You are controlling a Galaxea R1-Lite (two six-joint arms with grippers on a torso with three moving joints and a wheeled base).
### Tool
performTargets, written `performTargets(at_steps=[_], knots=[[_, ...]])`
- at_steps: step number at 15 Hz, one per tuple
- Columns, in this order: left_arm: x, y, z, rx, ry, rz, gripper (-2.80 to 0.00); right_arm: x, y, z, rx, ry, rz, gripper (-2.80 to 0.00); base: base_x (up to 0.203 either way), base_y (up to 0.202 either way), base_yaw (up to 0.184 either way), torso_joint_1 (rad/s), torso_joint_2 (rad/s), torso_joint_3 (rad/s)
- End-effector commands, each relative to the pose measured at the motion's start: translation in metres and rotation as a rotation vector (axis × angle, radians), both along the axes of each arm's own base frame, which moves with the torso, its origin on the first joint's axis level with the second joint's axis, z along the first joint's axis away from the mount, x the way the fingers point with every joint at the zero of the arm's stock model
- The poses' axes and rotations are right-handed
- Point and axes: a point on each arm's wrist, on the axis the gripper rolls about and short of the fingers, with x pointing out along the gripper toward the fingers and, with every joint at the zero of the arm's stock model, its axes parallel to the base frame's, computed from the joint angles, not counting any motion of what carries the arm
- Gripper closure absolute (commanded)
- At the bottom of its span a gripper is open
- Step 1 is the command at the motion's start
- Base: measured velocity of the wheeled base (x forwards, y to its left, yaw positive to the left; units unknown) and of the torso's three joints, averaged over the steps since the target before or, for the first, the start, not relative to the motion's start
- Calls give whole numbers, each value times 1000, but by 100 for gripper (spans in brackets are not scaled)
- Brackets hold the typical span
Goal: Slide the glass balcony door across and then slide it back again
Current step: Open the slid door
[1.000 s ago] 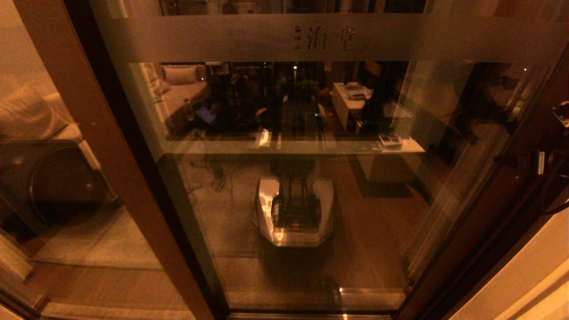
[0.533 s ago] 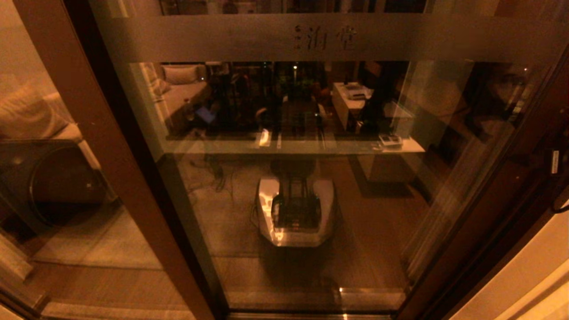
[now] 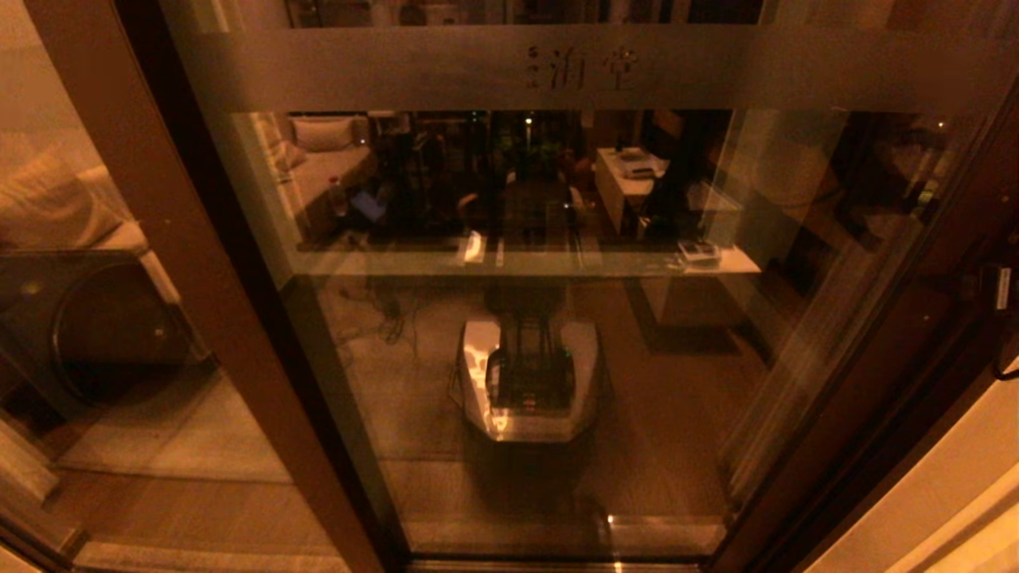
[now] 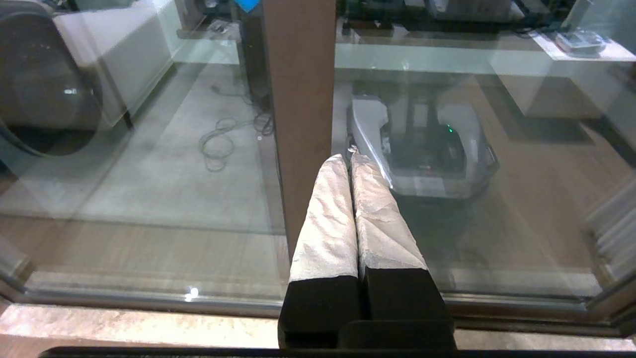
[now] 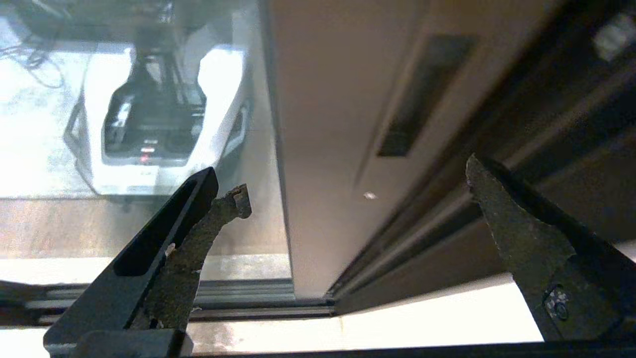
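Standing square across the robot's front, the glass balcony door [image 3: 557,318] fills the head view, its frosted band with Chinese characters [image 3: 581,68] near the top and its right stile [image 5: 338,124] running down to the floor track [image 5: 258,303]. The right tool [image 5: 348,199] hangs spread wide, one finger before the glass and the other beyond the stile's outer edge, so the stile and its slim recessed handle [image 5: 417,94] lie between them without contact. That straddle reads as setup for a sideways push or pull on the stile, since bare glass offers no purchase. Judging by the door sitting against the right-hand frame, the first slide looks not yet begun. The left tool [image 4: 350,164] is pressed fully together on nothing, parked low before the brown-framed panel's post [image 4: 298,99], clear of the door's path
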Motion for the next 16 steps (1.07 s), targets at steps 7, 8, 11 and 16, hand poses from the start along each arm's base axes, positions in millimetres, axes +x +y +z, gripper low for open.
performTargets(at_steps=[7, 8, 11, 16], knots=[[0, 0, 0, -1, 1, 0, 0, 33, -19, -3, 5, -18, 0, -280, 0, 0, 0, 0, 0, 0], [0, 0, 0, -1, -1, 0, 0, 34, -19, -3, 8, -18, 2, -280, 0, 0, 0, 0, 0, 0], [0, 0, 0, -1, 1, 0, 0, 38, -19, -6, 15, -15, 16, -280, 0, 0, 0, 0, 0, 0], [0, 0, 0, -1, 1, 0, 0, 41, -9, -4, 52, -29, 78, -280, 0, 0, 0, 0, 0, 0]])
